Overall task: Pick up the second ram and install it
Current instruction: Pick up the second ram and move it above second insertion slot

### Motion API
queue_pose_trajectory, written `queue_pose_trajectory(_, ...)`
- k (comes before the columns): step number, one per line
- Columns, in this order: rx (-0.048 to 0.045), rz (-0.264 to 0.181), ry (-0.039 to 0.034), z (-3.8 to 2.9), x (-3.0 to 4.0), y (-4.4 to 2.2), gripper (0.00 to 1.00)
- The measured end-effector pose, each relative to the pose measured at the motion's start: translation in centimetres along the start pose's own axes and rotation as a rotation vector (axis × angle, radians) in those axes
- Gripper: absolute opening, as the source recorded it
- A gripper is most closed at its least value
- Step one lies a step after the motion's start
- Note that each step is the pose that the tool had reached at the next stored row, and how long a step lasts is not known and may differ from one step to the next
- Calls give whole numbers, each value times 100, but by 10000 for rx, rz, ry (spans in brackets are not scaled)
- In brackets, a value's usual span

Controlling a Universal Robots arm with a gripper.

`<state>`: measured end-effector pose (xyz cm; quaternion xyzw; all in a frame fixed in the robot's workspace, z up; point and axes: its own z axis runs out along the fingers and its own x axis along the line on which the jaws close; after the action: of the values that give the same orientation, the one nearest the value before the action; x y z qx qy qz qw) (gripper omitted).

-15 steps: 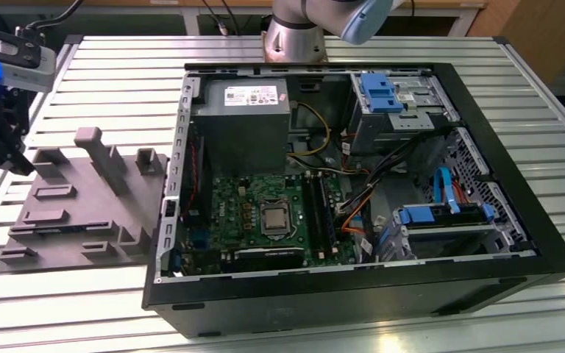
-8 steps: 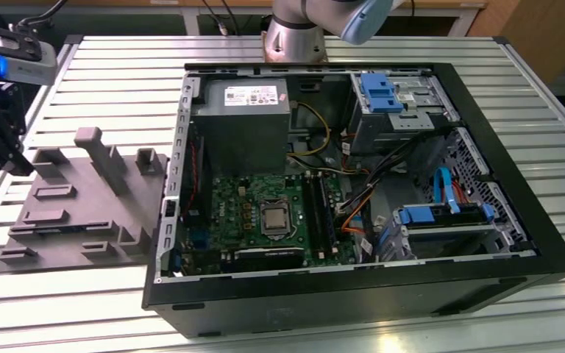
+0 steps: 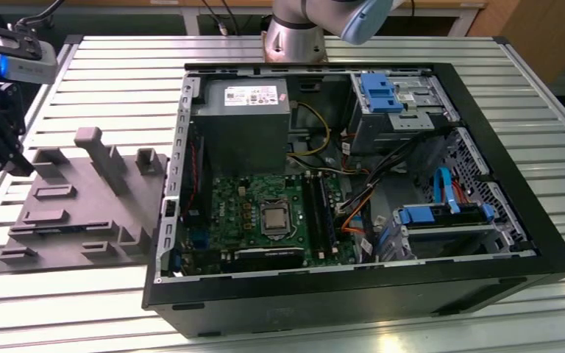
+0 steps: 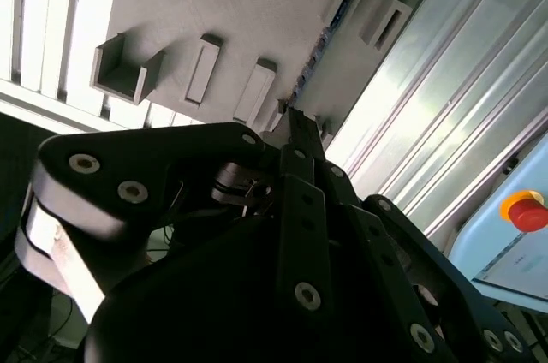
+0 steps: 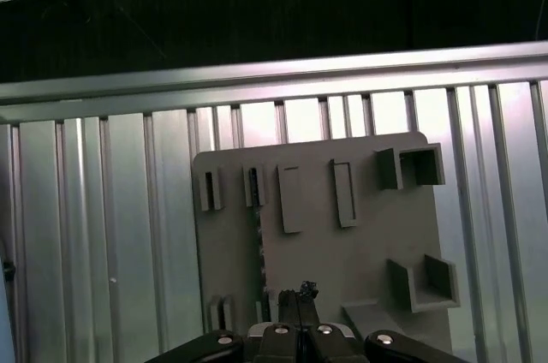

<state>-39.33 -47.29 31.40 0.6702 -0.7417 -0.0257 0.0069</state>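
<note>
Gripper (image 5: 300,294): you have one. Its fingers (image 5: 289,305) are pressed together with nothing between them, and it hangs over the tray close to one end of the ram without touching it. In the second wrist view (image 4: 295,119) the tips also meet.
Ram (image 5: 255,235): one. It stands on its long edge in the tray, near one side edge, and also shows in the second wrist view (image 4: 315,53).
Slots (image 5: 210,190): four narrow ones in two pairs. The ram's ends sit in one pair.
Pockets (image 5: 411,166): at least three open box-shaped ones on the tray, one of them near an end of the ram.
Tray (image 5: 360,252): one, grey. It lies flat on the table just beside the case, at the exterior view's left (image 3: 67,213).
Table (image 5: 128,235): one, of metal slats. The tray is near its edge.
Case (image 3: 361,294): one, lying open. You see one green board (image 3: 233,206) inside.
</note>
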Motion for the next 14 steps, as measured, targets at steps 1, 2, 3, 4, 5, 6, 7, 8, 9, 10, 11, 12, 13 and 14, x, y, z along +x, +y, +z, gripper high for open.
queue_pose_trajectory(1,1,0,-2,5,0,0,11)
queue_pose_trajectory(2,1,0,-1,11,0,0,11)
queue_pose_trajectory(3,-1,0,1,17,1,-1,11)
queue_pose_trajectory(4,-1,0,0,24,1,-1,11)
queue_pose_trajectory(5,0,-1,0,31,1,-1,11)
queue_pose_trajectory(6,-1,0,0,37,1,-2,11)
queue_pose_trajectory(7,-2,0,1,43,1,-2,11)
queue_pose_trajectory(8,-1,0,0,49,1,-2,11)
queue_pose_trajectory(9,-1,0,0,56,2,-2,11)
queue_pose_trajectory(10,-1,0,1,62,2,-3,11)
queue_pose_trajectory(11,-1,0,0,68,2,-3,11)
queue_pose_trajectory(12,-1,0,0,73,2,-3,11)
queue_pose_trajectory(13,-1,0,0,79,2,-4,11)
queue_pose_trajectory(14,-1,0,1,84,2,-4,11)
